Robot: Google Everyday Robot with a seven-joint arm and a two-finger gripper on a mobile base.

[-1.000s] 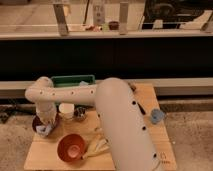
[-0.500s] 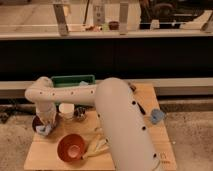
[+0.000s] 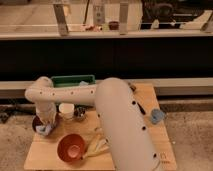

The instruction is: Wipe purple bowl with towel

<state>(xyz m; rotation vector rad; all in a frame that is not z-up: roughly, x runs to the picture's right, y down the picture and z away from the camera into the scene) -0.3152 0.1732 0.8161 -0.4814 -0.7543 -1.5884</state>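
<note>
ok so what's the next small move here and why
Probably a short sideways sweep of the towel across the inside of the purple bowl. The gripper is down at that bowl, left of the white cup, and the towel lies under it against the bowl's near rim, so it seems placed to rub.

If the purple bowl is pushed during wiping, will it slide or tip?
The purple bowl looks glossy and low, so it probably slides on the wooden table rather than tips. The end effector sits over it with the towel; sideways pressure there might shift it.
</note>
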